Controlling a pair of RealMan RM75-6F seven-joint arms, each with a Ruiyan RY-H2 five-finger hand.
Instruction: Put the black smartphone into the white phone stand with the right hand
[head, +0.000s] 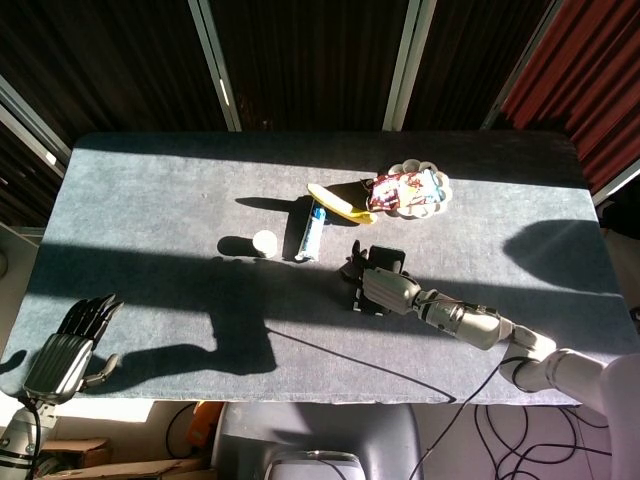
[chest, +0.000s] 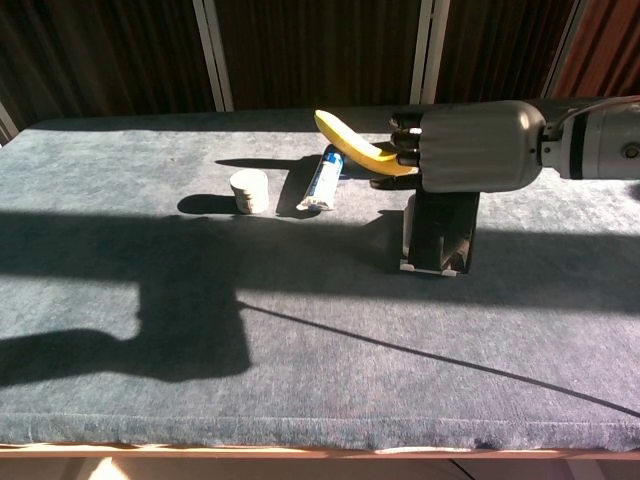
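Smartphone (chest: 441, 228), black, stands upright near the middle of the grey-blue felt table (head: 150, 200), its lower edge in the white phone stand (chest: 432, 267), while the right hand (chest: 470, 146) covers its top, fingers opening and reaching past its left edge; whether they grip cannot be told. Left hand (head: 62, 350) rests at the near-left table corner with its fingers apart, holding nothing. Hard sunlight and long shadows stripe the cloth, and dark slatted walls with pale posts stand behind.
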